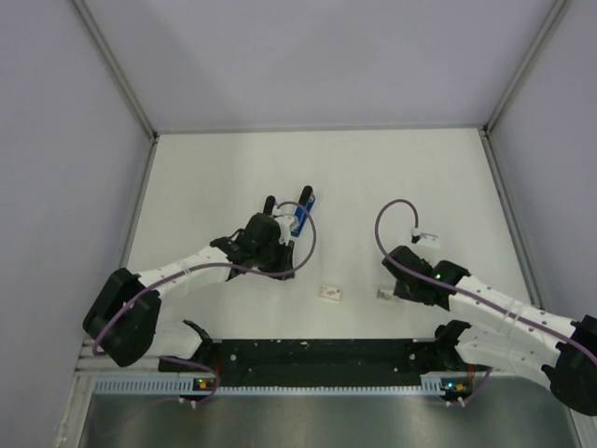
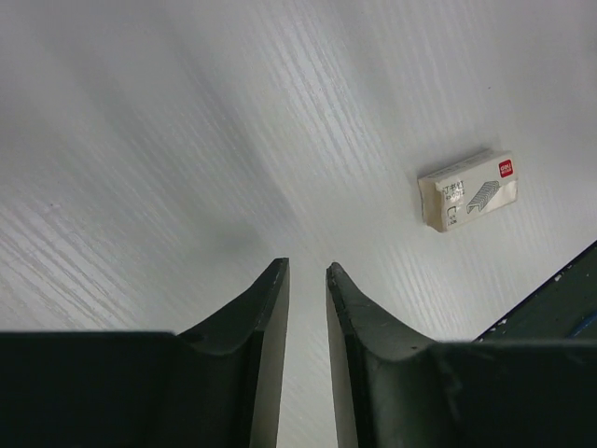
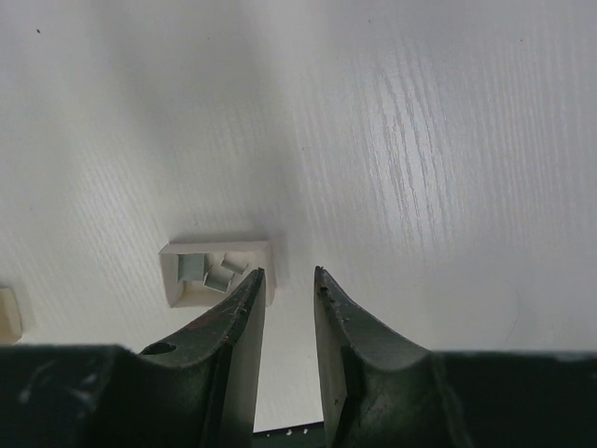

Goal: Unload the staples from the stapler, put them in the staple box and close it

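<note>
The blue stapler (image 1: 302, 217) lies on the white table just beyond my left wrist, and only the top view shows it. It is out of both wrist views. My left gripper (image 1: 280, 261) (image 2: 307, 271) points down at bare table, its fingers a narrow gap apart with nothing between them. My right gripper (image 1: 394, 287) (image 3: 288, 275) hovers low with the same narrow gap and is empty. A small white tray (image 3: 216, 271) holding a few loose staple pieces lies just left of its left finger, and it also shows in the top view (image 1: 383, 294).
A white staple box (image 1: 331, 293) (image 2: 466, 191) lies between the two grippers. Its corner shows at the left edge of the right wrist view (image 3: 7, 313). A black strip (image 1: 317, 359) runs along the near table edge. Grey walls enclose the table on three sides.
</note>
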Available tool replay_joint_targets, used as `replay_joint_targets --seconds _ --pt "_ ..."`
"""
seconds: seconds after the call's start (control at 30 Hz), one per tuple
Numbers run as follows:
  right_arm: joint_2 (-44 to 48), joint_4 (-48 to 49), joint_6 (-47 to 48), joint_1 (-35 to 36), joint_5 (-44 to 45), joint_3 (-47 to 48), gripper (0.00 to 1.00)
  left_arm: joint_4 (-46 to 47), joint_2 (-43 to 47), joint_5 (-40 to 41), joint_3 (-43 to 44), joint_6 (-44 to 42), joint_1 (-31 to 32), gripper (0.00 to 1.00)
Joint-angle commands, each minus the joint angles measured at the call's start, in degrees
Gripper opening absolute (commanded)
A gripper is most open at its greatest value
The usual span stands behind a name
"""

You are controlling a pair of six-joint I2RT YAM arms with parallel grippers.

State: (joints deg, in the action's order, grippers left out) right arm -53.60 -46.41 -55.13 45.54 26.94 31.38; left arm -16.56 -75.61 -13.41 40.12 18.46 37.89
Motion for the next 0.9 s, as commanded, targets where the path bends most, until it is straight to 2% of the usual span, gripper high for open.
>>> replay_joint_targets --seconds 0.0,0.23,0.87 --pt "-0.4 0.1 -1.3 -1.2 1.5 -0.6 0.28 4.6 -2.6 -0.7 2.4 0.3 0.7 0.27" --pt "-3.2 1.7 -2.1 -1.4 0.7 -1.6 0.26 7.2 -8.2 -2.4 3.7 0.7 2.1 0.22" --pt "-10.2 10.8 1.4 -1.8 -2.9 -3.2 0.23 10.0 -12.6 -2.2 4.3 6.8 9.5 0.19"
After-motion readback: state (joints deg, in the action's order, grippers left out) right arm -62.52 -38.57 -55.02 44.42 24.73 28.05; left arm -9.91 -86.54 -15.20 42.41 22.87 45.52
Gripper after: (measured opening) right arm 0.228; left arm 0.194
